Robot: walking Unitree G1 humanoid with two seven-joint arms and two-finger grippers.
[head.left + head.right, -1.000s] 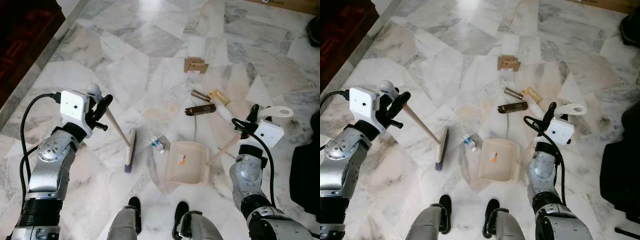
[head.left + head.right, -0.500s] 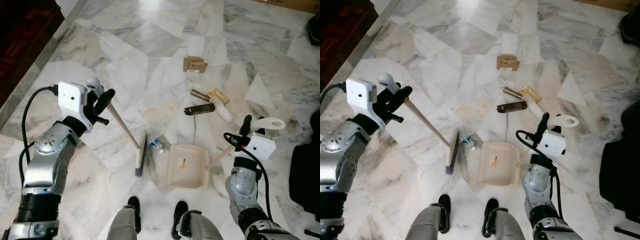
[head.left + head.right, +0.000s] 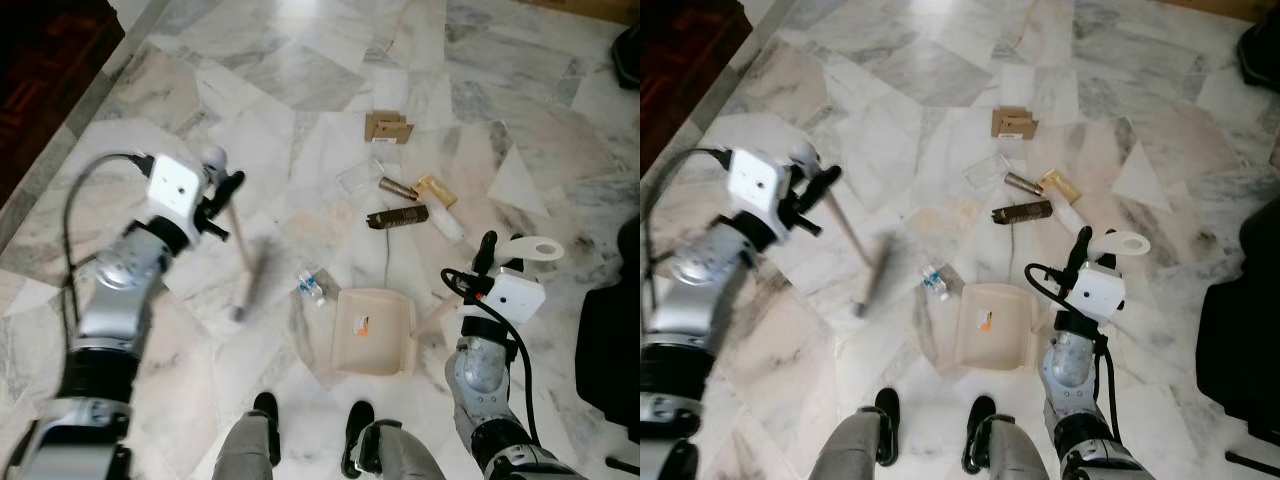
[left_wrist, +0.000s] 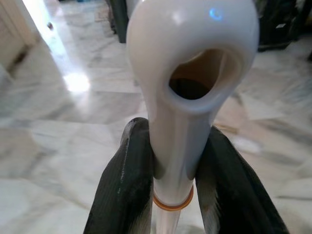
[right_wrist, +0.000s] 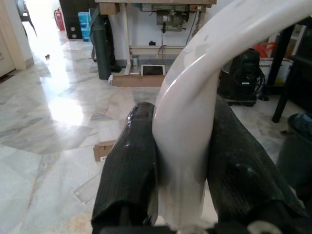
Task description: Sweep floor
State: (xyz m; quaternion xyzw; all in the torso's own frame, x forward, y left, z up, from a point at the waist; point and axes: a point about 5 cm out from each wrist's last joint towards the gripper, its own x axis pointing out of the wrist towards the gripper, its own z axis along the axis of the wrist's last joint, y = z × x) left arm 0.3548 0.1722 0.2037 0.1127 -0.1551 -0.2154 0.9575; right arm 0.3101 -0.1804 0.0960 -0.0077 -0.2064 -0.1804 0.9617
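My left gripper is shut on the white end of a broom handle, its black fingers pressed to both sides. The broom slants down to the floor, blurred, left of a small plastic bottle. A beige dustpan lies on the marble in front of my feet. My right gripper is shut on the dustpan's white handle. Beyond the pan lie a cardboard box, a clear plastic piece, a brown wrapper and a yellowish tube.
A dark wooden area borders the marble at the far left. A black object stands at the right edge, and another dark thing sits at the top right. My two feet are just behind the dustpan.
The broom has swung left, away from the bottle and dustpan, and now looks blurred. My left arm moved inward. The dustpan and right arm hardly moved.
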